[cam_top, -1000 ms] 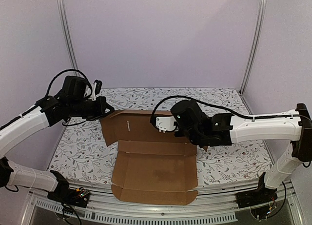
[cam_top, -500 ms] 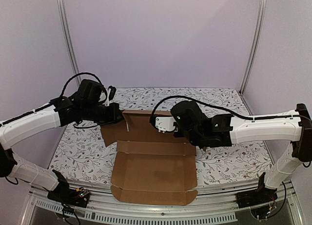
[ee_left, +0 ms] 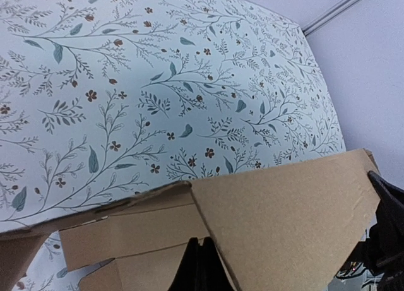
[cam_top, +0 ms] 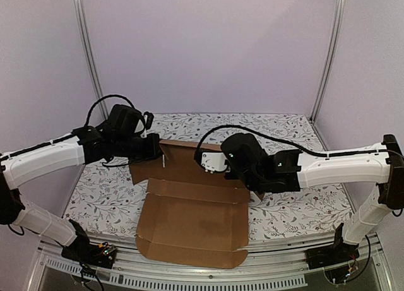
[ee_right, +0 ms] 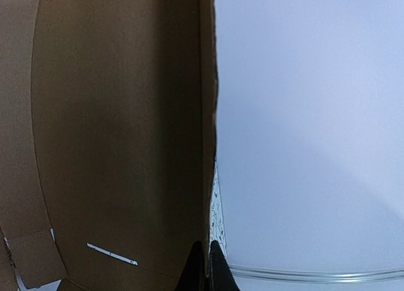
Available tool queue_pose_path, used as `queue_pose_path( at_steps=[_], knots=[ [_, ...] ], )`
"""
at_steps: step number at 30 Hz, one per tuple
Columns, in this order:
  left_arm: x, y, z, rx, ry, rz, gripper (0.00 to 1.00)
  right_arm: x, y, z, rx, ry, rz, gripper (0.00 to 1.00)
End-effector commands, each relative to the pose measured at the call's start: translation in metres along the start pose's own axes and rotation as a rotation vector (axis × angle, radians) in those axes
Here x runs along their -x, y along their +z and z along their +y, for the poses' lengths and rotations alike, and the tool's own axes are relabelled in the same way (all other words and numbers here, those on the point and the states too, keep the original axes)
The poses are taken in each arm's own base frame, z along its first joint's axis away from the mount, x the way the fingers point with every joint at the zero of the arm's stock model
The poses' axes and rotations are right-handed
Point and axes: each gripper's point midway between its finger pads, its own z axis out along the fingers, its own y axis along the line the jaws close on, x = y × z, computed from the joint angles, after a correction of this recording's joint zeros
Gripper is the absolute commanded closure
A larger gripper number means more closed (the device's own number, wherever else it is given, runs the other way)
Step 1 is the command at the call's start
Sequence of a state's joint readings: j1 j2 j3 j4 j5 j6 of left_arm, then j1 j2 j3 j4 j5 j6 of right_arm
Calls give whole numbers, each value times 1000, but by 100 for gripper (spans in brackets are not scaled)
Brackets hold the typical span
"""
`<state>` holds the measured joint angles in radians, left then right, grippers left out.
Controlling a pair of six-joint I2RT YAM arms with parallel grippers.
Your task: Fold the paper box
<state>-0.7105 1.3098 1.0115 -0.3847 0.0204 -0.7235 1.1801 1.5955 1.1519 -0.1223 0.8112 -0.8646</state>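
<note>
The paper box (cam_top: 189, 221) is a brown cardboard die-cut sheet, its front panel flat on the table and its back panel raised. My left gripper (cam_top: 159, 153) is shut beside the left part of the raised panel. In the left wrist view its shut fingertips (ee_left: 203, 261) are beside the cardboard's edge. My right gripper (cam_top: 211, 161) is shut on the same panel near the middle. In the right wrist view it (ee_right: 207, 266) clamps the edge of the upright cardboard (ee_right: 120, 133).
The table has a floral cloth (cam_top: 290, 209) with bare cloth to the box's left and right. Lilac walls and metal posts (cam_top: 328, 51) enclose the back. The box's front edge hangs near the table's metal front rail (cam_top: 208, 275).
My left arm has swung right and closed in on the box's back left part. The back panel stands more upright, and the front panel has slid and turned a little to the left.
</note>
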Motion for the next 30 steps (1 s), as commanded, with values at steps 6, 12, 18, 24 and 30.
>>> queue_pose_path(
  at_steps=[6, 12, 18, 24, 30],
  knots=[
    [-7, -16, 23, 101, 19, -40, 100, -1, 1, 10, -19, 10, -1, 100],
    [-28, -28, 52, 175, 5, -29, 100, -5, 7, 8, -29, 24, 22, 100],
    [-41, -49, 71, 187, -4, -74, 100, -14, 13, 1, 24, 61, 30, 100],
    [-62, -39, 82, 173, -32, -53, 98, -21, 30, 0, 82, 64, 51, 100],
    [-70, -20, 99, 251, -28, -35, 98, -25, 49, 9, 160, 94, 65, 100]
  ],
)
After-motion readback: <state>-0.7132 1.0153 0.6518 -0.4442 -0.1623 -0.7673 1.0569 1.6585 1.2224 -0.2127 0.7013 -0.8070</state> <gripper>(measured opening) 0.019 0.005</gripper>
